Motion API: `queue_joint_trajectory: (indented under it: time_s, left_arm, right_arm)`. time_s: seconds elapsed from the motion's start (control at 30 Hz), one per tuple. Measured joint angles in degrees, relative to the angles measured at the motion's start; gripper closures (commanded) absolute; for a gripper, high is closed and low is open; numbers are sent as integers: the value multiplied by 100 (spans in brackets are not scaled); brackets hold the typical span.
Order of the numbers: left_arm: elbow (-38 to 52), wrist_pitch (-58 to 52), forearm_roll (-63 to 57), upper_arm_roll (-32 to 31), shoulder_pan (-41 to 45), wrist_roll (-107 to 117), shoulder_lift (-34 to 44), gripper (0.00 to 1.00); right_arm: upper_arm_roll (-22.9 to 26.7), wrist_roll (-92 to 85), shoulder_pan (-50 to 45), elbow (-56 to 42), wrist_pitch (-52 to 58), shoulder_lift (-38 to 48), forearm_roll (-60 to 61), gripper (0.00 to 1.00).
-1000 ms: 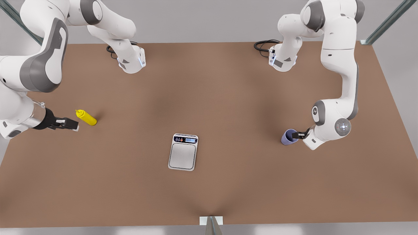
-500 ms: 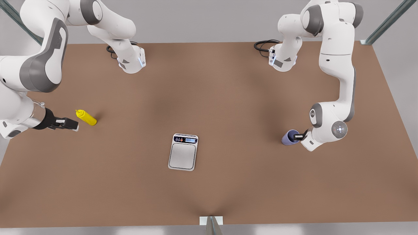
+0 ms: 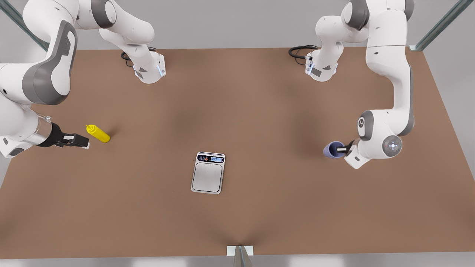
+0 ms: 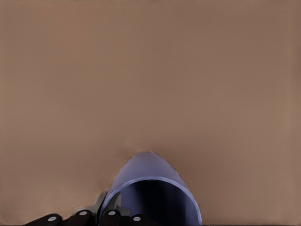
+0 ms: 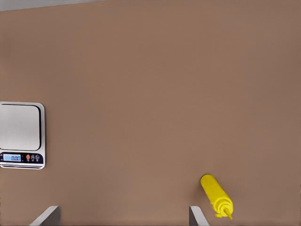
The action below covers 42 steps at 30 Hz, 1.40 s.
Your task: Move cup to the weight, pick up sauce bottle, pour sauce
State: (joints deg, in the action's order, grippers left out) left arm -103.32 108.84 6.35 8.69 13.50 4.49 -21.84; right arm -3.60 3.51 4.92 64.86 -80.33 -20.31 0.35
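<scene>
Worktop: brown worktop [image 3: 259,111], with the scale [image 3: 207,172] lying flat near its middle, well apart from both my grippers.
Change: over the last second my left gripper [image 3: 342,149] rose with the cup [image 3: 333,150], which now sits a little higher in the front view and looks tipped, its mouth turned toward the arm.
Meaning: I judge the cup is lifted clear, so the carry to the scale can begin; the first step is under way, not done.
Left gripper: clenched on the cup's rim [image 4: 150,197], one finger [image 3: 340,149] inside the mouth, at the front view's right.
Cup to scale: well apart; the scale lies toward the front view's left of the cup.
Right gripper: released, fingers [image 5: 47,216] spread, waiting at the front view's left [image 3: 79,141], unmoved.
Bottle: yellow squeeze bottle [image 3: 98,133] lies on its side just beside my right gripper, not touched, its nozzle [image 5: 225,214] pointing toward the gripper's side.
</scene>
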Motion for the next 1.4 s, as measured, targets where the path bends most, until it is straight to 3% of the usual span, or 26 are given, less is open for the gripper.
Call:
queue_joint_trajectory:
  time_s: [0.1, 0.27, 0.4, 0.47, 0.6, 0.87, 1.4]
  left_arm:
    - [1378, -530, -83, -27, 751, 1170, -525, 79]
    - [2480, -423, 9, -319, 1626, 2625, -1263, 79]
    - [3884, -335, 213, -572, 2111, 3999, -2173, 79]
    - [3935, 592, 482, -563, 2279, 4223, -2383, 79]
    - [4379, 1395, 1060, -535, 2521, 4424, -2862, 79]
    - [4550, 1791, 1705, -327, 3179, 4630, -3315, 79]
    - [4519, 2316, 1716, -254, 3265, 4546, -3657, 79]
  right_arm:
    - [0, -15, 5, 0, 8, 0, 0, 0]
    - [9, -17, 10, 0, 9, 0, -3, 0]
    - [9, -17, 9, 0, 16, 0, -8, 0]
    - [9, -17, 9, 6, 18, 0, -9, 0]
    - [9, -17, 9, 9, 18, 0, -9, 0]
    - [9, -9, 9, 1, 18, -8, -7, 0]
    - [9, 18, 9, 9, 26, -1, -9, 0]
